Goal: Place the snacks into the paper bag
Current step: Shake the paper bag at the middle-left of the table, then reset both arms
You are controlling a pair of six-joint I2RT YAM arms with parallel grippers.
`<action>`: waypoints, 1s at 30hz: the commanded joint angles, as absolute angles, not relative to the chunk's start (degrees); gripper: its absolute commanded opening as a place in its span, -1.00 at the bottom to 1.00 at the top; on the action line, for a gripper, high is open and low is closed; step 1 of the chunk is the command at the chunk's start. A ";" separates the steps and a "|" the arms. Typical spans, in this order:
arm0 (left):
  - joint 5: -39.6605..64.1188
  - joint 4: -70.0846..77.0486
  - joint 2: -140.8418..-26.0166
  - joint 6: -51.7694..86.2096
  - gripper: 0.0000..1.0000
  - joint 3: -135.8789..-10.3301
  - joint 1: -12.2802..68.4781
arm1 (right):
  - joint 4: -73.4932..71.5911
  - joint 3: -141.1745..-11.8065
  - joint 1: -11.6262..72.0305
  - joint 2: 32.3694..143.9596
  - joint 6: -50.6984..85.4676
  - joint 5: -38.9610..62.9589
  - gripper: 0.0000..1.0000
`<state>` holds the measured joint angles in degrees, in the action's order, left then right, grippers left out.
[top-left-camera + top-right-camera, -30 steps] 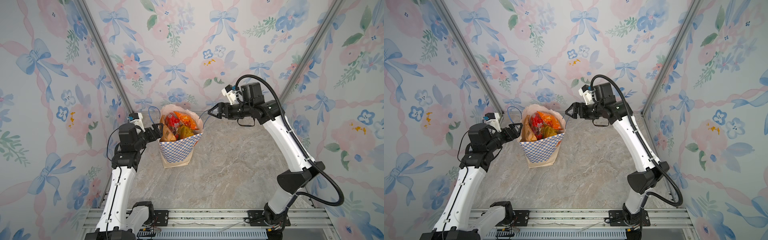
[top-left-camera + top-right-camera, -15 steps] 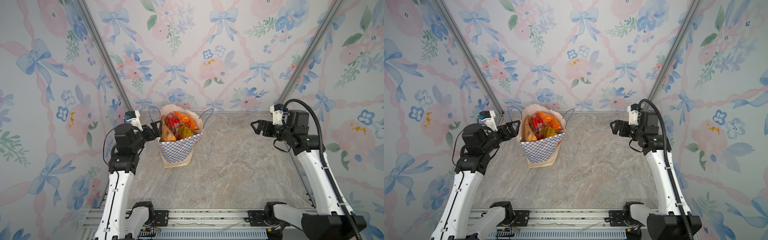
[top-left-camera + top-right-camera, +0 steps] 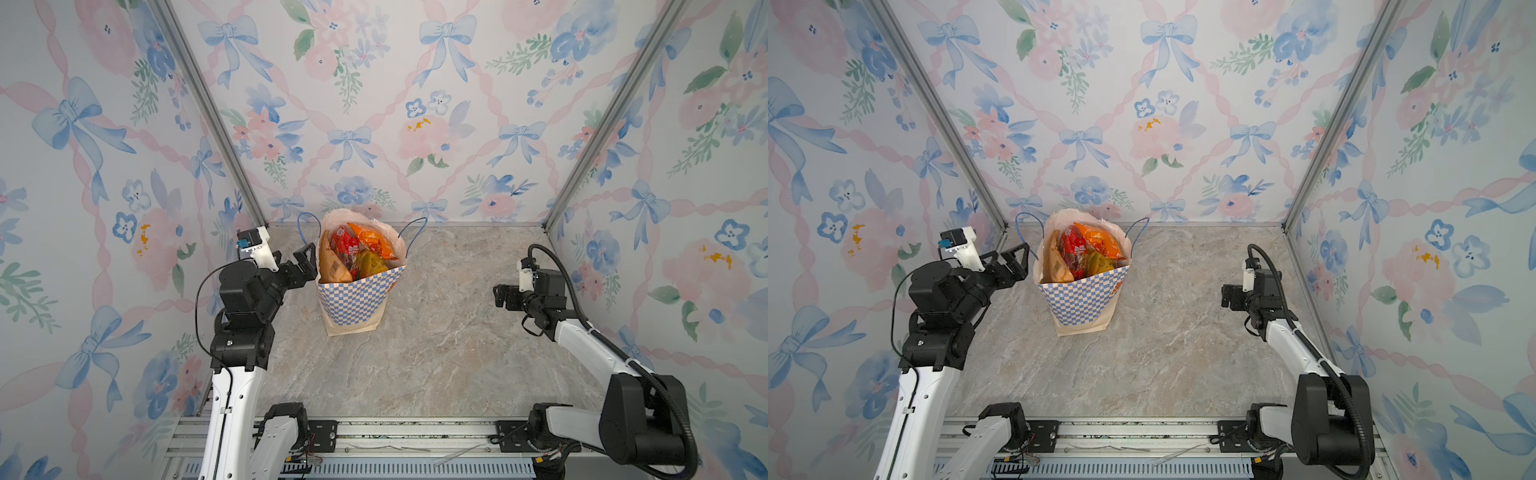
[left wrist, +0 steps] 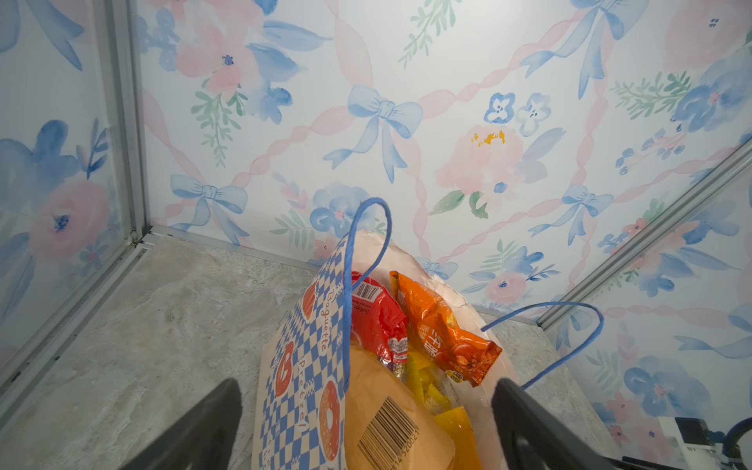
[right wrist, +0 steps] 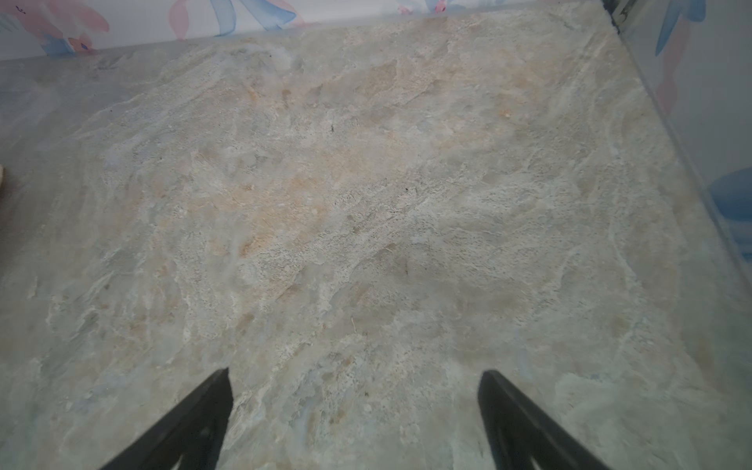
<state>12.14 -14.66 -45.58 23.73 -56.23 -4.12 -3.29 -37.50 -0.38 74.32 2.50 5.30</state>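
The paper bag (image 3: 356, 300) (image 3: 1080, 300) stands upright at the back of the table in both top views, blue-and-white checkered with thin blue cord handles (image 4: 366, 244). The snacks (image 3: 358, 254) (image 3: 1084, 254) fill its mouth: a red packet (image 4: 378, 321), an orange packet (image 4: 443, 330), yellow ones, and a tan pouch with a barcode (image 4: 386, 431). My left gripper (image 3: 309, 264) (image 3: 1020, 263) (image 4: 366, 386) is open right at the bag's left rim, holding nothing. Far to the right, my right gripper (image 3: 498, 295) (image 3: 1225, 297) (image 5: 354, 378) hangs open and empty over bare table.
The marble tabletop (image 3: 436, 353) is boxed in by floral walls on three sides, with aluminium corner posts (image 3: 208, 112) (image 3: 598, 124). A metal rail (image 3: 395, 432) carrying both arm bases runs along the front edge.
My right arm has swung away from the bag's mouth to the right side of the table and come down lower. My left gripper has stayed by the bag's left rim.
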 commanded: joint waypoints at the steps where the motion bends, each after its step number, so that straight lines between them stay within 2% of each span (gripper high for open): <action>1: 6.93 -14.07 -43.07 17.66 0.96 -53.37 -4.31 | -17.94 -35.18 -0.20 76.11 2.68 2.41 0.93; 12: 0.15 -14.07 -32.87 12.04 0.96 -47.60 -4.39 | -38.63 -28.49 8.88 85.34 -5.96 -10.98 0.93; 14: -0.79 -14.19 -32.37 11.55 0.96 -47.12 -4.39 | -36.83 -28.80 8.58 84.79 -5.33 -11.52 0.93; 17: -2.21 -14.16 -31.95 11.12 0.96 -46.77 -4.39 | -41.53 -26.26 7.31 84.82 -3.75 -11.93 0.93; 21: -3.74 -10.44 -33.57 6.38 0.96 -43.94 -4.39 | -57.90 -20.62 4.21 89.92 0.05 -11.68 0.93; 23: -4.02 -6.55 -34.70 5.24 0.96 -40.94 -4.39 | -51.12 -21.93 4.35 87.61 0.24 -12.30 0.93; 25: -4.16 0.18 -37.02 5.14 0.96 -36.51 -4.35 | -54.33 -21.64 4.55 89.19 -0.16 -12.17 0.93; 30: 0.94 29.08 -40.90 6.50 0.96 -19.56 -5.09 | -53.23 -21.91 4.65 88.85 -0.18 -12.45 0.93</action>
<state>-1.89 10.61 -39.72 6.61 -25.21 -4.51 -50.17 -21.93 4.54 88.62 -1.28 -11.27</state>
